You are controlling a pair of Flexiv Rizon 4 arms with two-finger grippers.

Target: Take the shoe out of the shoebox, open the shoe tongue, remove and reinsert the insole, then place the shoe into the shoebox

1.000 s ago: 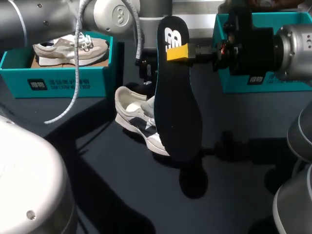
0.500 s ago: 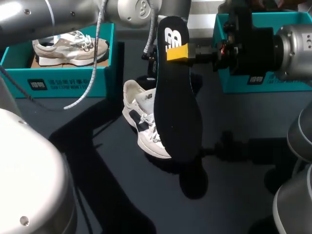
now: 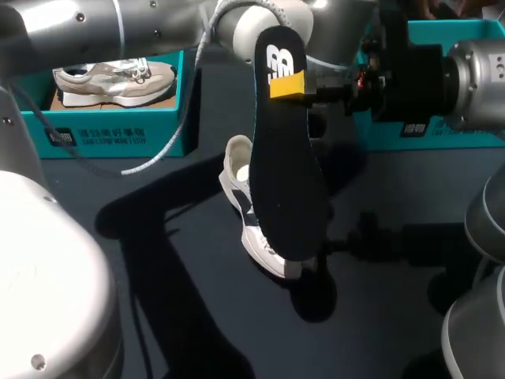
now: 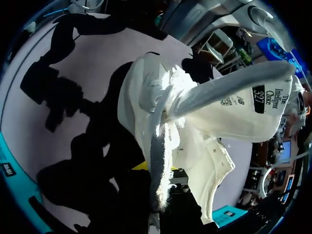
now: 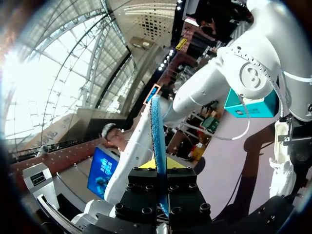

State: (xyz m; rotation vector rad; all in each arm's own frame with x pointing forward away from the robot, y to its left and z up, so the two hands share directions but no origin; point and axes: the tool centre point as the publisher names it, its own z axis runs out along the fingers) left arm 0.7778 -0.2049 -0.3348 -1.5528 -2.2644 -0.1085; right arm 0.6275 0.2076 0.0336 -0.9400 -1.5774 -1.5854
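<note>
Starting at the left, a teal shoebox (image 3: 110, 130) holds a beige shoe (image 3: 114, 79), out of play. My left gripper (image 4: 158, 171) pinches the white shoe (image 3: 241, 185) by its collar near the table's middle, tongue folded back, seemingly to keep the opening bared. Just in front hangs the black insole (image 3: 288, 174), upright, clamped near its upper end by my right gripper (image 3: 293, 85), probably poised for sliding back in. Behind that arm sits the second shoebox (image 3: 430, 130).
</note>
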